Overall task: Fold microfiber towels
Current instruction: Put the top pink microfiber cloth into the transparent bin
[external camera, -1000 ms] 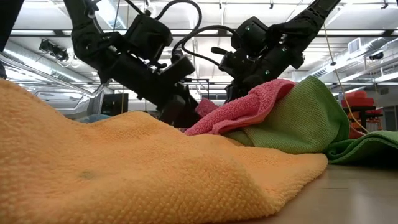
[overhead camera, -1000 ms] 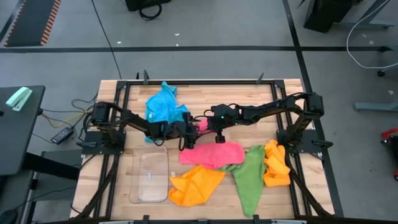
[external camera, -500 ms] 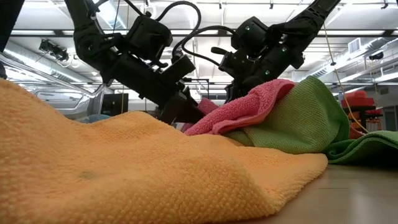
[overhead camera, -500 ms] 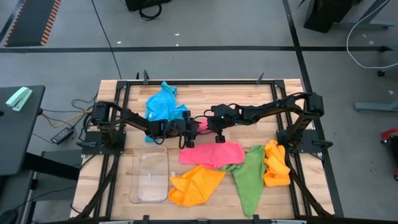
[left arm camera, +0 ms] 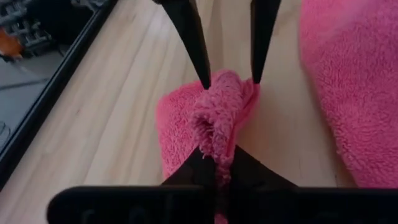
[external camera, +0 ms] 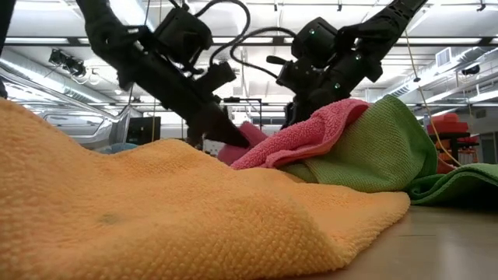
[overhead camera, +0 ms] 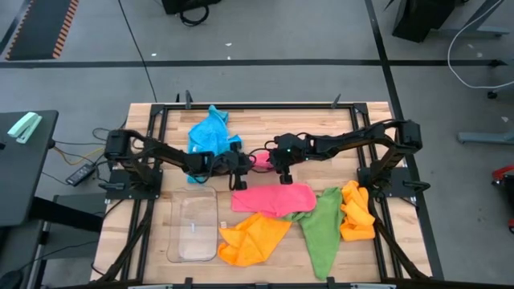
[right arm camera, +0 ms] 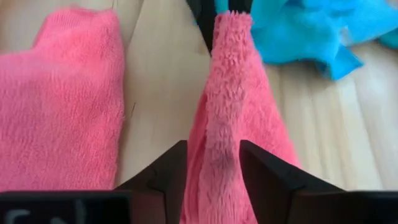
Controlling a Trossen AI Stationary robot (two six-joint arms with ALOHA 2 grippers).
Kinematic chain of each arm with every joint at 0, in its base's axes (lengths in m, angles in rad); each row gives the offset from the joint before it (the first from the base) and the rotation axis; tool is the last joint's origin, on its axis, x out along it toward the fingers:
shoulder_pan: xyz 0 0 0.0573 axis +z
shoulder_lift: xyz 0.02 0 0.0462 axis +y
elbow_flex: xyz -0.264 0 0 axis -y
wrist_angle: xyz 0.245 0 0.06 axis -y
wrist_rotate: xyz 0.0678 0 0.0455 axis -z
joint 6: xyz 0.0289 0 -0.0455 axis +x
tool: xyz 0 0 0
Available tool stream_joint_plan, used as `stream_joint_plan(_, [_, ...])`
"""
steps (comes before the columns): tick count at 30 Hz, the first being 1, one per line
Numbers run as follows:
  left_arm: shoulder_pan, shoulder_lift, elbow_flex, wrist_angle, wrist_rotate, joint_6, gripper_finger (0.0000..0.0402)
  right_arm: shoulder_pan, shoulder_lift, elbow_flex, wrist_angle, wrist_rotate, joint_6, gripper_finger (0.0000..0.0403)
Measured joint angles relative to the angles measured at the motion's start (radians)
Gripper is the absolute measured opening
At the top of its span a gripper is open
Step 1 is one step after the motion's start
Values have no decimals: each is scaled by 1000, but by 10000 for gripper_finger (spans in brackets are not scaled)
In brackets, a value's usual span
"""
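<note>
A small pink towel is held up, bunched into a ridge above the wood at mid-table, between my two grippers. My left gripper comes from the table's left and is shut on the ridge's near end. My right gripper comes from the right and is open, its fingers standing on either side of the ridge's other end. A larger pink towel lies flat just nearer the front edge. A blue towel is crumpled behind the left arm. My left gripper pinches the raised fold of the small pink towel between its two fingers, at the end toward the table's left. The fingers slant down along the ridge. The rest of the towel hangs down. My right gripper's open fingers flank the fold; whether they touch it I cannot tell.
A clear plastic tray sits at the front left. Two orange towels and a green towel lie crumpled along the front, partly overlapping the larger pink one. A black frame borders the table.
My left gripper has shut on the small pink towel's fold and risen a little, drawing the fold up with it. The towel's lower part has stayed hanging. My right arm has kept its place.
</note>
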Motion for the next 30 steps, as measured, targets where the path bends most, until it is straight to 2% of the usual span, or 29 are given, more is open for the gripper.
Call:
stream_joint_plan(6, [5, -117, 1, -141, 5, -87, 38, -34, -82, 0, -50, 1, 12, 174])
stream_joint_plan(12, [5, -225, 0, -269, 6, -117, 15, -63, -121, 0, -69, 7, 91, 171])
stream_joint_plan(19, [5, -324, 1, -410, 6, -163, 29, -81, -127, 0, -100, 15, 76, 170])
stream_joint_plan(30, [3, -353, 222, -897, 6, -322, 18, -101, -127, 0, -109, 15, 71, 170])
